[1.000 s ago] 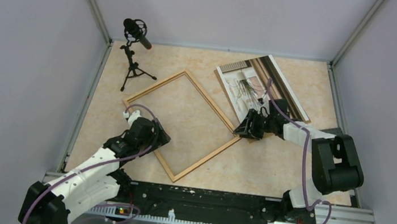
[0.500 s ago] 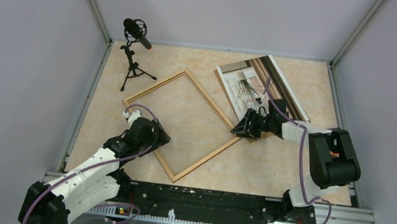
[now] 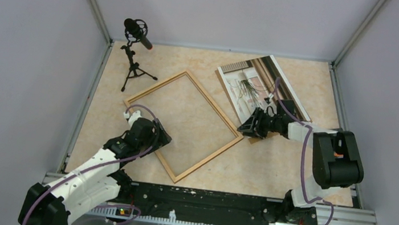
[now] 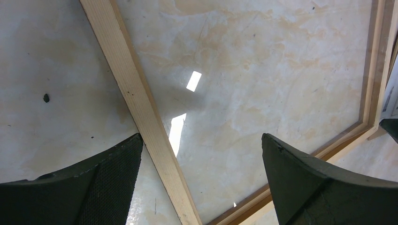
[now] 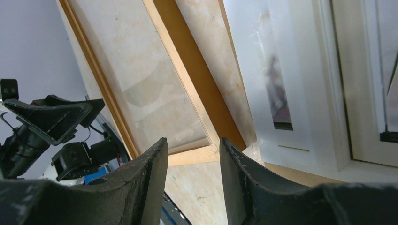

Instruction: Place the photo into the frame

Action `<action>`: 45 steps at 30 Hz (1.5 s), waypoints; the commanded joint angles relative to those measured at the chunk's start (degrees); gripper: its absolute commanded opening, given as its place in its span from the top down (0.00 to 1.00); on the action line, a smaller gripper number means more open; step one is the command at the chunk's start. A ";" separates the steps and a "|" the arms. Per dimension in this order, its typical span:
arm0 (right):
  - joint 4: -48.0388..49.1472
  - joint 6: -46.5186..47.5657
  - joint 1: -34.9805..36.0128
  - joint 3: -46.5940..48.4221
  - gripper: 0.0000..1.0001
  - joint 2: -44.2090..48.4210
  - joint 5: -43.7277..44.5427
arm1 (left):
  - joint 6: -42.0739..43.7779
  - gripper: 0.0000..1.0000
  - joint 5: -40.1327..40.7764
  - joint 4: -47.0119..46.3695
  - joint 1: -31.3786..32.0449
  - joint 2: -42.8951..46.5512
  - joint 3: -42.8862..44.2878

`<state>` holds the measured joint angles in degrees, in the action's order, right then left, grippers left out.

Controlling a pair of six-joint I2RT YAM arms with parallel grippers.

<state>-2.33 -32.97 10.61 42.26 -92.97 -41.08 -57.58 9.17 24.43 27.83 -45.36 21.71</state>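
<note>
The frame point(image 3: 213, 104), light wood, lies as a diamond on the table's middle. The photo point(image 3: 246, 86) lies face up behind and to the right of it, on a brown backing board point(image 5: 305, 173). My left gripper point(image 3: 161, 137) is open low over the frame's near-left side. In the left wrist view the moulding point(image 4: 141, 108) runs between the wide jaws point(image 4: 202, 145). My right gripper point(image 3: 248, 127) is open by a narrow gap and empty, low beside the photo's near corner and the frame's right corner. The right wrist view shows that corner point(image 5: 195, 157) between the jaws point(image 5: 192, 147) and the photo point(image 5: 291, 93) on the right.
A microphone on a small tripod point(image 3: 134, 53) stands at the back left. Grey walls close in the table on three sides. A black rail point(image 3: 204, 199) with the arm bases runs along the near edge.
My right gripper has shifted slightly to the right beside the photo's near corner. The left arm, frame and photo have not visibly moved.
</note>
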 commanded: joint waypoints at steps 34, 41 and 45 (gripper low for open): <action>2.90 0.80 0.36 -1.52 0.55 -1.09 0.44 | -1.30 0.02 -0.95 -2.14 0.04 0.54 0.42; 2.41 1.15 0.05 -0.69 0.55 -1.50 0.69 | -1.13 0.01 -0.91 -2.43 0.09 -0.03 0.61; 2.42 1.24 -0.55 -0.53 0.55 -1.18 0.75 | -1.19 0.02 -0.91 -2.33 0.10 0.11 0.52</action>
<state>0.80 -34.09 10.85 40.29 -94.26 -45.87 -58.22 9.21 24.53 27.83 -45.50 21.71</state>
